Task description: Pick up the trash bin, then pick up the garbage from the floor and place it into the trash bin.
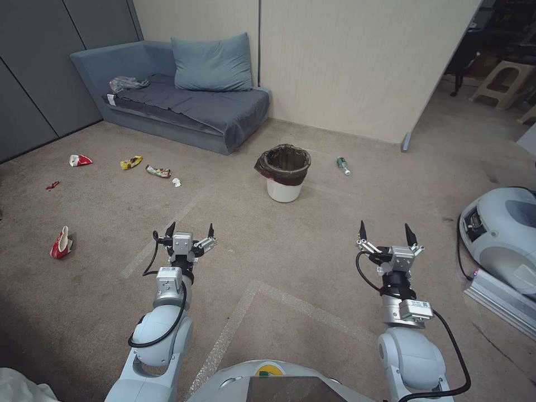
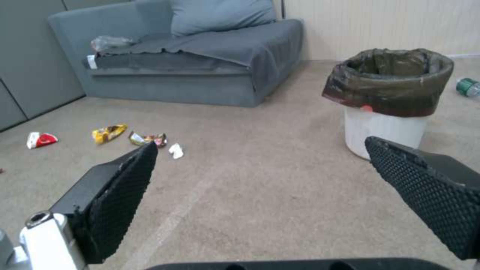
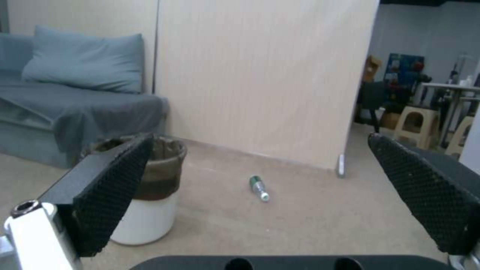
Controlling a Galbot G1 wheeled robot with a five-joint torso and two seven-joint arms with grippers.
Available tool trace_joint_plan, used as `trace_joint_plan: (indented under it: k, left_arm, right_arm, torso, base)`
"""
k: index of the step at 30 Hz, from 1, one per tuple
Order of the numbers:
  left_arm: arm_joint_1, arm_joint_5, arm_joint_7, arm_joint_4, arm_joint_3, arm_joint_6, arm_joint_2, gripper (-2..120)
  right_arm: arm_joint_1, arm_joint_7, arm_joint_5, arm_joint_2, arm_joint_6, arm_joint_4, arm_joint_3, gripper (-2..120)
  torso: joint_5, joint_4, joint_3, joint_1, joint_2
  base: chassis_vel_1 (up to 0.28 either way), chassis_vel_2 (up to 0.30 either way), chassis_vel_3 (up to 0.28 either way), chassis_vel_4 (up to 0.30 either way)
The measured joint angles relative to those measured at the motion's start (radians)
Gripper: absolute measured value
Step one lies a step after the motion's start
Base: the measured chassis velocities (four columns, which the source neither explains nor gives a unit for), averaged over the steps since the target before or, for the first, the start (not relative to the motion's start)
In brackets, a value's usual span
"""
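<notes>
Presently we find open carpet floor point(image 1: 290, 245) ahead, bounded by a grey sofa point(image 1: 184, 106) at the far left, a beige partition wall point(image 1: 357, 67) behind, and a white machine point(image 1: 502, 234) at the right edge. The trash bin point(image 1: 285, 172) stands upright, well ahead of both arms and between them. Our left claw point(image 1: 190, 229) and right claw point(image 1: 386, 232) hover spread, gripping nothing. Wrappers point(image 1: 134, 163) lie far left; a green bottle point(image 1: 343, 165) lies right of the bin.
</notes>
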Motion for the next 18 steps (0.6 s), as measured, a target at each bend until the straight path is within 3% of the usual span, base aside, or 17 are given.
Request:
trace_joint_plan:
  k: [18]
  left_arm:
    - [0.01, 0.011, 0.019, 0.006, 0.016, -0.011, -0.009, 100]
  right_arm:
    - [0.005, -0.025, 0.009, 0.009, 0.014, -0.013, 0.005, 100]
  torso:
    - [-0.0001, 0.0, 0.0, 0.0, 0.0]
  base:
    - [-0.007, 0.008, 0.01, -0.006]
